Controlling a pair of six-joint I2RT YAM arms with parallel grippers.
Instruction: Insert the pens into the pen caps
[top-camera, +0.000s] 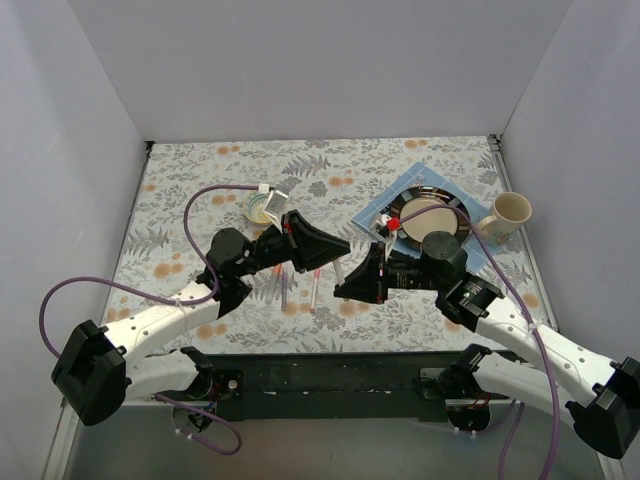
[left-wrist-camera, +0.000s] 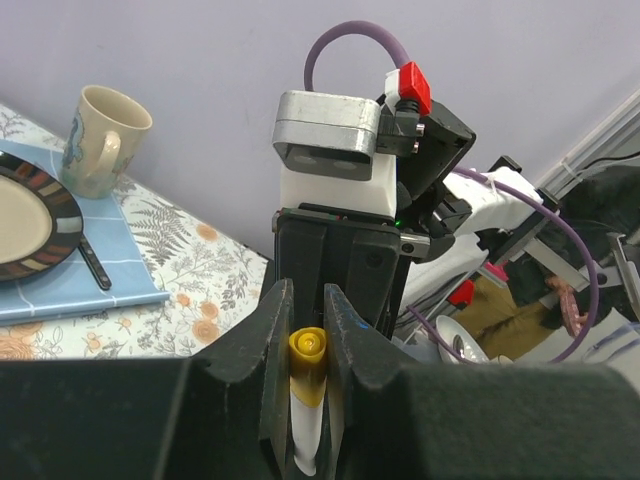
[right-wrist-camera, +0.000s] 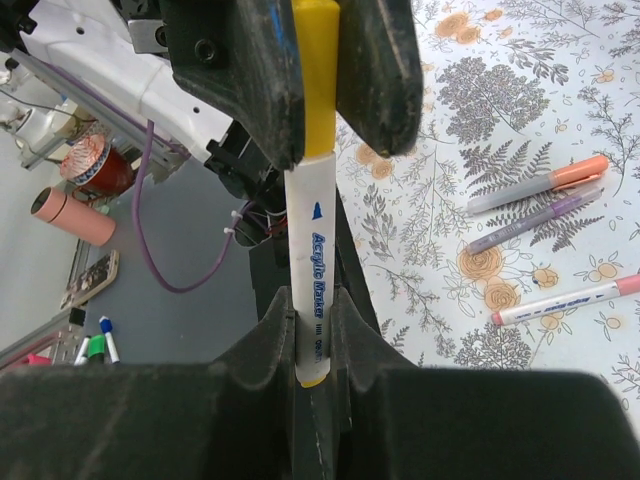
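Right wrist view is showing the slim white-barrelled marker pen (right-wrist-camera: 312, 240) running straight up the picture, its long axis stretching between the two arms. Its yellow pen cap (right-wrist-camera: 316, 80) is pointing toward the left arm and is sitting on the barrel's end. The left fingers (right-wrist-camera: 380, 90) are clenching on that yellow cap, while the right fingers (right-wrist-camera: 270, 340) are clenching on the opposite end of the barrel. From the top external view, the pen is hanging steeply upright above the middle of the bench (top-camera: 400, 310), cap end up.

Three more pens are lying flat on the bench, near one another and roughly parallel: a grey pen with an orange cap (right-wrist-camera: 540, 183), a purple pen (right-wrist-camera: 535, 222) and a white pen with a pink cap (right-wrist-camera: 565, 300).

Over on the far right, a dark-rimmed cream plate (left-wrist-camera: 62, 215) is resting on a blue mat (left-wrist-camera: 90, 285), with a black utensil handle (left-wrist-camera: 90, 262) lying beside the plate. A cream mug (left-wrist-camera: 100, 140) is standing upright just beside the mat. A small bowl is sitting left of the middle.

A fern-and-flower patterned cloth is covering the bench, and plain pale walls (top-camera: 320, 60) are enclosing it on three sides.
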